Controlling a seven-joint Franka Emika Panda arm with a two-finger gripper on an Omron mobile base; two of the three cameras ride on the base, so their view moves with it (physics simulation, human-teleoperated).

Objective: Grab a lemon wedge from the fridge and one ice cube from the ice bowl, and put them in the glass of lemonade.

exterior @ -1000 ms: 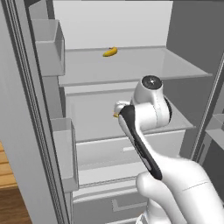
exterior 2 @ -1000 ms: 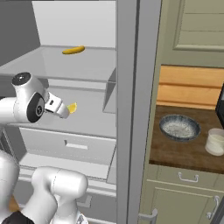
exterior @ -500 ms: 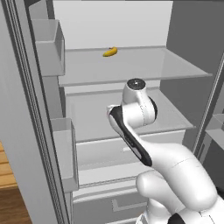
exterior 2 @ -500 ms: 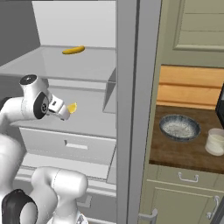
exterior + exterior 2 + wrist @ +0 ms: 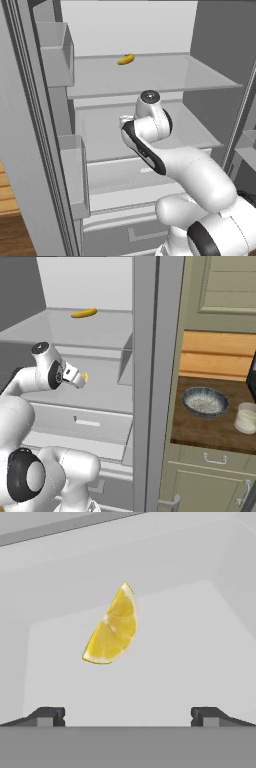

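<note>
The fridge (image 5: 100, 135) stands open in front of me. A yellow lemon wedge (image 5: 112, 627) lies on its middle shelf, also seen as a small yellow bit (image 5: 85, 377) just past my hand. My gripper (image 5: 128, 714) is open and empty, with the wedge a short way ahead between the lines of its fingertips (image 5: 50, 714). In the right base view the gripper (image 5: 76, 376) reaches in over that shelf. The ice bowl (image 5: 205, 402) and the glass of lemonade (image 5: 246, 417) sit on the wooden counter to the right of the fridge.
A yellow banana-shaped item (image 5: 126, 59) lies on the upper shelf. Door bins (image 5: 55, 50) line the left door. A drawer (image 5: 80, 423) sits below the middle shelf. The fridge's centre post (image 5: 150, 381) separates the shelves from the counter (image 5: 200, 431).
The arm has swung left and deeper into the fridge over the middle shelf, bringing the hand closer to the wedge. The jaws stayed open.
</note>
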